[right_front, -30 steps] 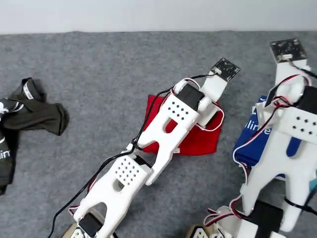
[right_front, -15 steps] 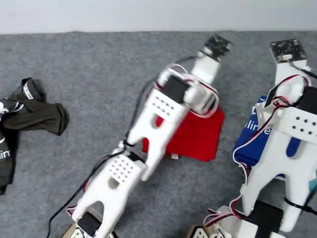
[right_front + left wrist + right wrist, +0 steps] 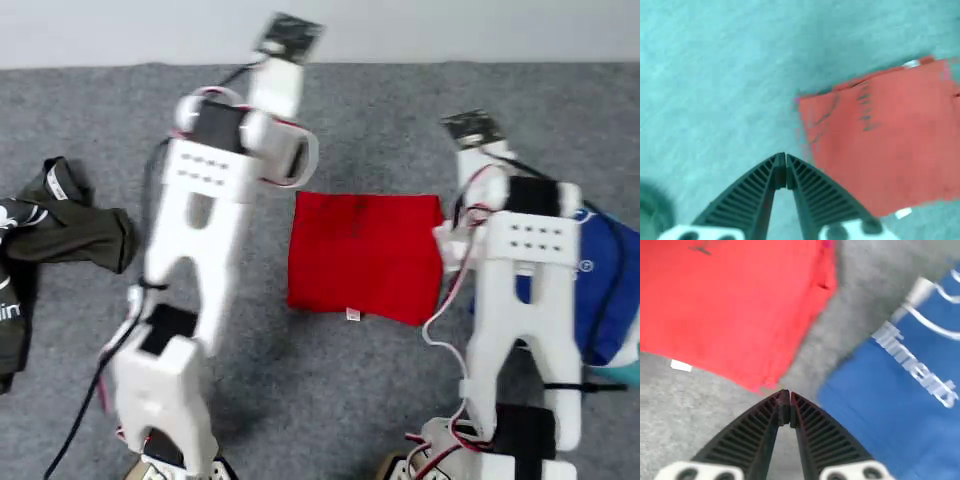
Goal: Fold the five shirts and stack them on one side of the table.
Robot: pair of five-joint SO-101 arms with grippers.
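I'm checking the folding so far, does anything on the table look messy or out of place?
Yes. The dark shirt at the high view's left edge lies crumpled and unfolded; the red shirt lies flat and folded mid-table.

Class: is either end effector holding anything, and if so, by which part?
Nothing is held. The left end effector and the right end effector are both shut empty, near the folded red cloth shirt.

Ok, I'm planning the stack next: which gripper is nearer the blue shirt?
Right. The right gripper hangs between the red shirt and the blue shirt; the left gripper is beyond the red shirt's opposite edge.
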